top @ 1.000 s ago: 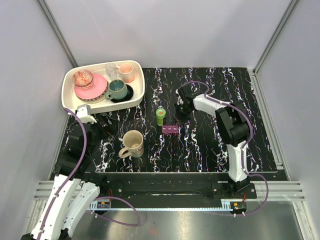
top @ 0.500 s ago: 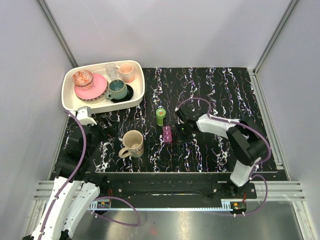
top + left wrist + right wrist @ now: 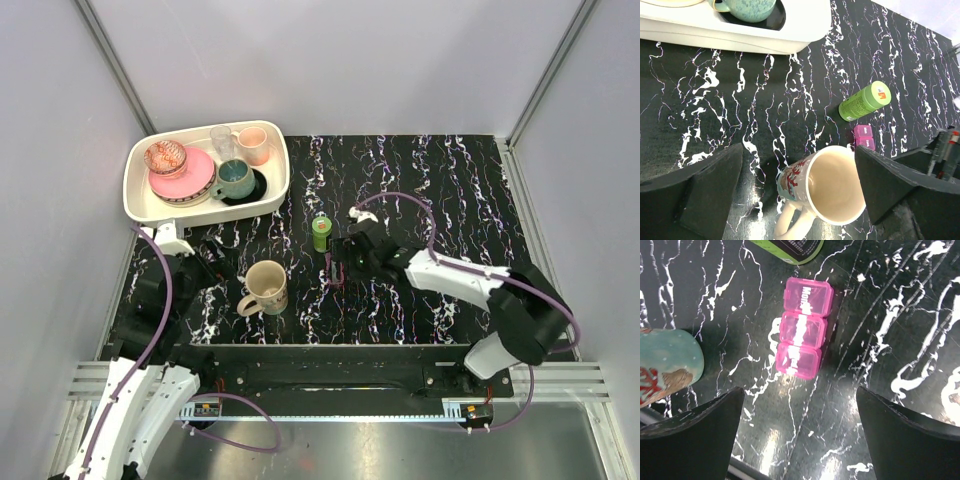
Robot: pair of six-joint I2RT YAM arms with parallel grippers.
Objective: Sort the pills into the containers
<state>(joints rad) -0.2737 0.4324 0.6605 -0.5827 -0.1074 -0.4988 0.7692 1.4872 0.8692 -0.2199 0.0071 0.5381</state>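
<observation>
The magenta pill box (image 3: 803,334) lies flat on the black table, its three lettered lids shut. My right gripper (image 3: 800,395) hovers just above and short of it, open, with nothing between the fingers. From above, the right gripper (image 3: 346,260) hides most of the box (image 3: 334,272). The lime-green bottle (image 3: 320,232) stands upright just beyond it, also seen as the bottle (image 3: 865,101). My left gripper (image 3: 799,150) is open and empty, facing the beige mug (image 3: 832,186); the box (image 3: 864,137) peeks past the mug's rim. No pills show in any view.
A cream tray (image 3: 281,180) holding a pink plate, a teal cup, a pink cup and a glass sits at the back left. The mug (image 3: 265,287) stands left of the box, between both arms. Grey walls enclose the table on three sides.
The right arm moved back and up over the pill box, and its jaws went from shut to open. The box turned from crosswise to lengthwise. The left arm barely moved.
</observation>
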